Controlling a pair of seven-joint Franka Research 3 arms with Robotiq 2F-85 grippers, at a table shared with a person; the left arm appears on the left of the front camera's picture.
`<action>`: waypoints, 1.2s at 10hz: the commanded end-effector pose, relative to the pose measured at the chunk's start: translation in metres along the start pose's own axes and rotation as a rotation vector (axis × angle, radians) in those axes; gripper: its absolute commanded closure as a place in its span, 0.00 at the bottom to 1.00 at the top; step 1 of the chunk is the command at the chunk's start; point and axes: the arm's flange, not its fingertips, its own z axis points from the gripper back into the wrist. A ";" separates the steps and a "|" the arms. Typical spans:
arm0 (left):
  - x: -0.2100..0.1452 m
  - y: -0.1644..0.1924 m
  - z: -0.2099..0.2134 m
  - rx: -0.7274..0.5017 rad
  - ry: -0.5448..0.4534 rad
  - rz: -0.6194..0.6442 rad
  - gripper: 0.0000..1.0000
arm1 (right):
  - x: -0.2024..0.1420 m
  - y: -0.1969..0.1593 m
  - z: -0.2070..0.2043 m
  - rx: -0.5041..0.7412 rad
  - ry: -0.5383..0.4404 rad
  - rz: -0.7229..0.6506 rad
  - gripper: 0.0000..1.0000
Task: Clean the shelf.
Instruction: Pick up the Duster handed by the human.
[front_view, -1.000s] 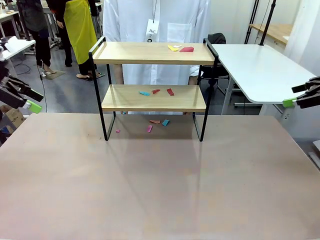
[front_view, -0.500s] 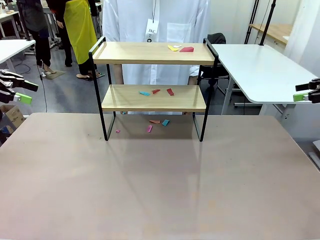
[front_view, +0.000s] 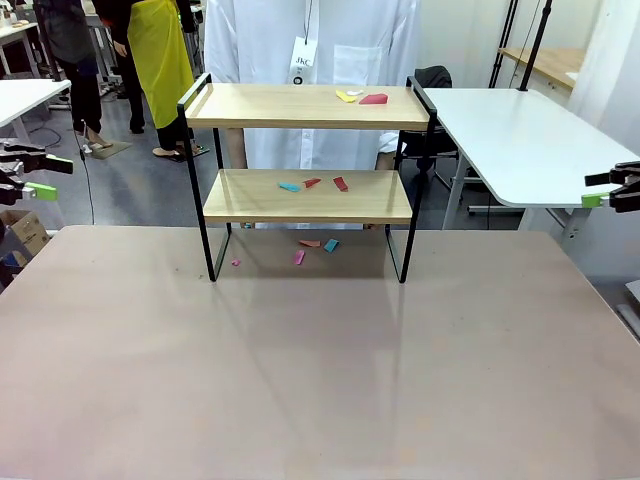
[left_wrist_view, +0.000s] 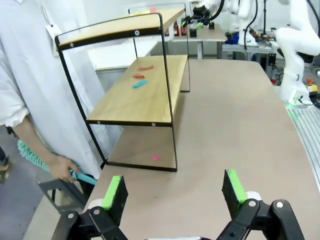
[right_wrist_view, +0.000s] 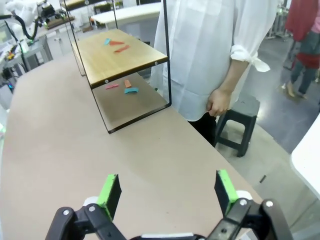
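- Shelf (front_view: 270, 105) stands upright at the far middle of the counter (front_view: 320, 380), just in front of a person (front_view: 300, 40) in a white coat.
- Its long axis runs left to right, along the far counter edge. The open front faces the robot and the railed short ends face the arms.
- Top scraps (front_view: 373, 99) lie near the right end of the upper board. Lower scraps (front_view: 313, 183) lie mid-board, and counter scraps (front_view: 310, 243) lie under the shelf.
- Left jaws are spread wide and empty, pads (left_wrist_view: 116, 192) far apart, out at the counter's left edge and well apart from the shelf.
- Right jaws are likewise wide and empty, pads (right_wrist_view: 223, 186) far apart, out at the right edge.
- The person's hand (left_wrist_view: 62, 167) holds a teal duster (left_wrist_view: 30, 152) low, beside the far side of the counter.
- Risk: the frame looks thin and light, so a nudge on a rail or post could slide or tip it toward the person.
- Risk: the scraps are flat and thin. The pads may skid over them, or a sweep may push them off the back of a board.
- Risk: the gap over the lower board is low, so the jaws could catch the upper board on entry.
- Risk: if the duster hand comes in, an arm reaching for the same tier could meet it.
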 end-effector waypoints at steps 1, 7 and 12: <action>-0.005 0.014 0.004 0.002 -0.065 -0.006 0.00 | -0.012 -0.034 0.000 0.018 -0.050 0.045 0.00; -0.009 0.019 0.011 0.048 -0.142 -0.010 0.00 | -0.015 -0.042 0.011 0.028 -0.150 0.059 0.00; 0.000 0.013 0.014 0.061 -0.183 -0.008 0.00 | -0.006 -0.039 0.013 0.020 -0.174 0.063 0.00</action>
